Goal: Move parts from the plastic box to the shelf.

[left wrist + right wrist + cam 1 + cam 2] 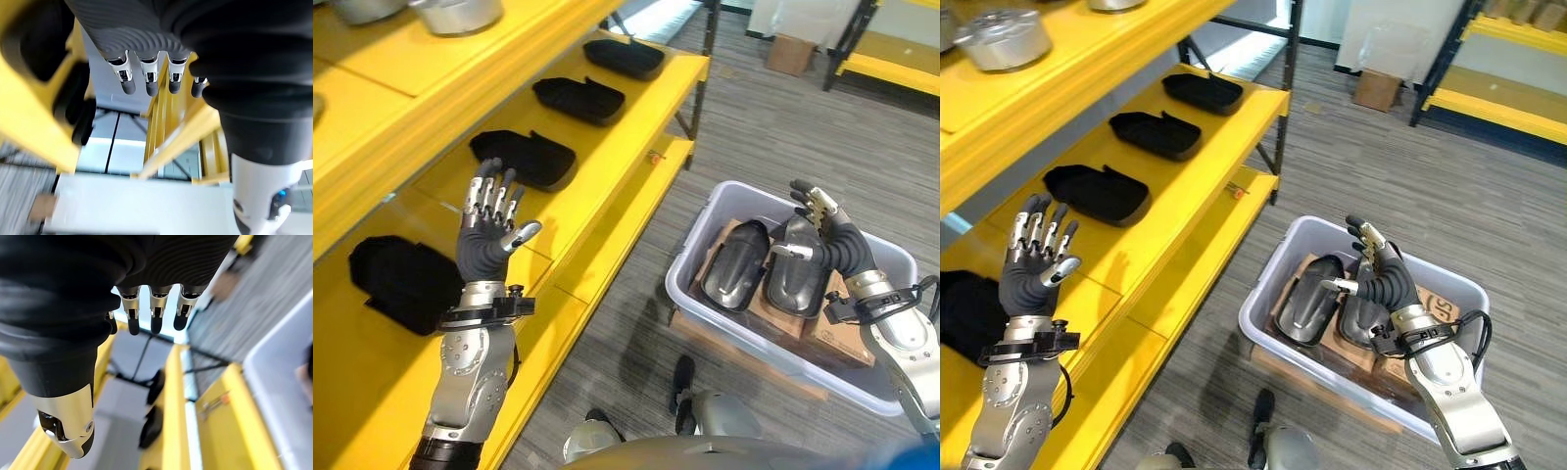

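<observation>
Left hand (489,230) is raised in front of the yellow metal shelf (607,186), fingers straight and spread, thumb out to the side, holding nothing and touching nothing; its own wrist view shows the fingertips (151,88) clear in the air w/ shelf edges beyond. Right hand (1383,274) is over the pale grey plastic box (1273,294) on the floor, fingers extended and loosely apart, thumb pointing toward the parts; the palm looks to be just above or maybe resting on the nearer part, hard to say from the head views, and nothing is pinched. In the right wrist view the fingertips (156,323) are straight w/ open space past them. Inside the box two dark glossy moulded shell parts (736,264) lie side by side on brown cardboard (842,338); the one under the right hand is partly covered by it. On the middle shelf level four black moulded trays sit in a row, approx. evenly apart: nearest one (401,279) is partly behind the left forearm, then (529,157), (579,98), and farthest (625,57). On the top level a silver round metal part (1004,39) is cut off by the picture edge. A brown cardboard carton (790,51) stands on the grey carpet floor (773,137) well apart.
</observation>
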